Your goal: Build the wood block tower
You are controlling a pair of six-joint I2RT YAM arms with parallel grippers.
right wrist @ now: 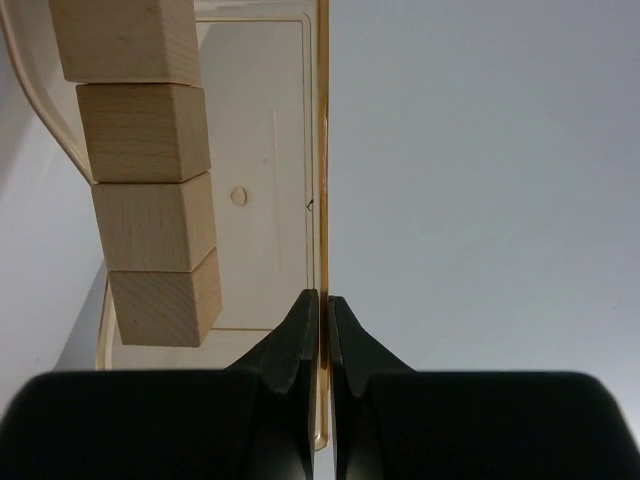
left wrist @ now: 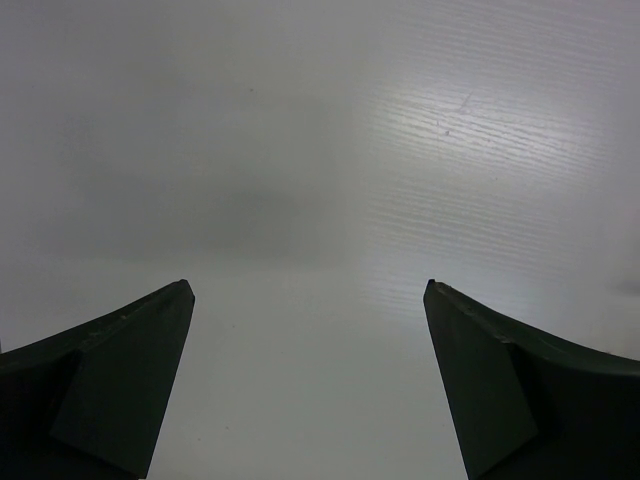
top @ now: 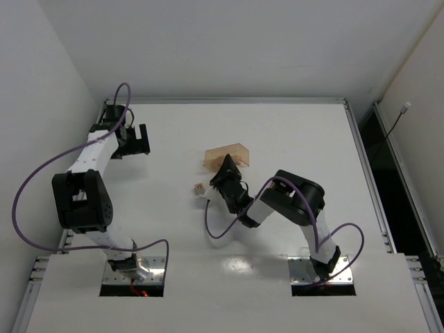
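Observation:
In the right wrist view several light tan wooden cubes [right wrist: 150, 180] line up face to face in a narrow column, left of my fingers and in front of the translucent tan tray [right wrist: 265, 120]. My right gripper [right wrist: 322, 298] is shut on the tray's thin side wall [right wrist: 322, 150]. In the top view the tray [top: 227, 155] stands tilted at the table's middle, with the right gripper [top: 223, 173] at its near edge. A small tan block top [top: 198, 186] shows just left of that gripper. My left gripper [top: 139, 141] is open and empty at the far left, its jaws wide over bare table [left wrist: 308, 290].
The white table [top: 291, 132] has raised rails along its back and right edges. White walls close in at the left and back. Purple cables loop beside both arms.

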